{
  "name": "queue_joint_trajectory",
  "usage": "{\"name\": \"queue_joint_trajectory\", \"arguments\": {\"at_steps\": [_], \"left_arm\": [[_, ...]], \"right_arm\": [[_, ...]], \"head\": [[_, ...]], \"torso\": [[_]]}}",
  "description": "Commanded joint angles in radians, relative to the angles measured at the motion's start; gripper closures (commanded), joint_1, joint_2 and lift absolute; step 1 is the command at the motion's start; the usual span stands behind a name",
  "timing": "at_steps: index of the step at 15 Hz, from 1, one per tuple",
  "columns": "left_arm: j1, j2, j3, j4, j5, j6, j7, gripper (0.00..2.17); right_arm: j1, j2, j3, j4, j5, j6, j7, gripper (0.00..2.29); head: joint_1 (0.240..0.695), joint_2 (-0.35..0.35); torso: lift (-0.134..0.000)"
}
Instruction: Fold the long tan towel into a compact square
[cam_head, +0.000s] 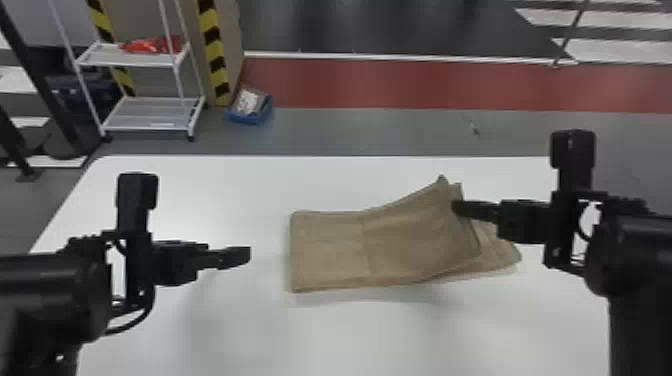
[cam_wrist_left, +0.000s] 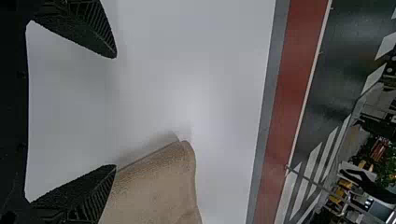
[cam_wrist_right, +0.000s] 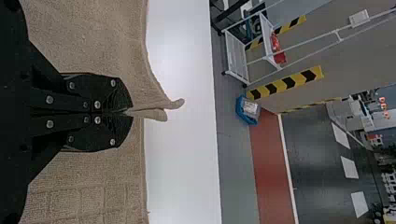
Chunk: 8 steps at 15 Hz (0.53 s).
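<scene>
As its upper layer's R end is pinched btwn the black R gripper (cam_head: 457, 206)'s closed fingers, the long tan cloth towel (cam_head: 330, 250) extends L from there, long axis running L–R; its L part & lower layer lie on the smooth white table (cam_head: 225, 330). Black L gripper (cam_head: 244, 255), fingers spread, is apart, L of towel.

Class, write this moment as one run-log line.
right gripper: shut on tan towel edge, raised | left gripper: open, off towel | towel: not yet compact square
</scene>
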Motion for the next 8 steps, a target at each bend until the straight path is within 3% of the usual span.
{"name": "queue_joint_trajectory", "arguments": {"at_steps": [1, 4, 7, 8], "left_arm": [[0.005, 0.000, 0.001, -0.003, -0.002, 0.004, -0.001, 0.04], [0.011, 0.000, -0.001, -0.006, -0.003, 0.004, -0.004, 0.04], [0.016, 0.002, -0.001, -0.006, -0.003, 0.004, -0.004, 0.04], [0.019, 0.003, 0.001, -0.006, -0.002, 0.001, -0.005, 0.04]], "right_arm": [[-0.004, 0.002, -0.022, -0.001, -0.022, 0.037, -0.003, 1.51], [-0.012, 0.002, -0.045, 0.013, -0.003, 0.031, -0.007, 1.51], [-0.010, 0.002, -0.048, 0.112, 0.032, -0.034, -0.011, 1.49], [-0.012, 0.002, -0.048, 0.137, 0.038, -0.043, -0.012, 1.37]], "head": [[0.695, -0.045], [0.695, -0.050], [0.695, -0.068], [0.695, -0.072]], "torso": [[-0.125], [-0.125], [-0.125], [-0.125]]}}
